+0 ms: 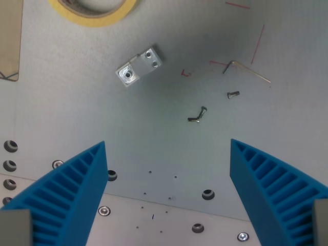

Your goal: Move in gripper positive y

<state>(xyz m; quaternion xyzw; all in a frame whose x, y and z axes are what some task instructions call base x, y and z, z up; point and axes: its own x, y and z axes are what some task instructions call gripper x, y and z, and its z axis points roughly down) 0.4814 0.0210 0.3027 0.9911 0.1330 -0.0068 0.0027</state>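
Looking down from the wrist view, the gripper (pixel 168 154) hung over a grey metal surface (pixel 154 138). Its two blue ribbed fingers (pixel 66 195) stood far apart, one at each bottom corner of the view, so the jaws were wide and held nothing. Only bare surface lay between them.

Well ahead of the jaws, toward the wrist view's left, a small shiny metal bracket (pixel 139 66) with screw holes lay on the surface. Farther ahead, at the top edge, part of a yellow tape roll (pixel 97 18) showed. A brown cardboard piece (pixel 10 38) sat at the far left edge.

Ahead of the jaws and a bit to the wrist view's right, two tiny screws lay touching at an angle. Near them, farther right, was a short bolt (pixel 233 94). Beyond that lay a thin hex key (pixel 249 69) bent like an L. Some red marks (pixel 258 43) were drawn on the surface around it.

Close to the jaws, a few dark screw holes (pixel 208 194) dotted the surface, some of them between the two fingers and some beside the left one.
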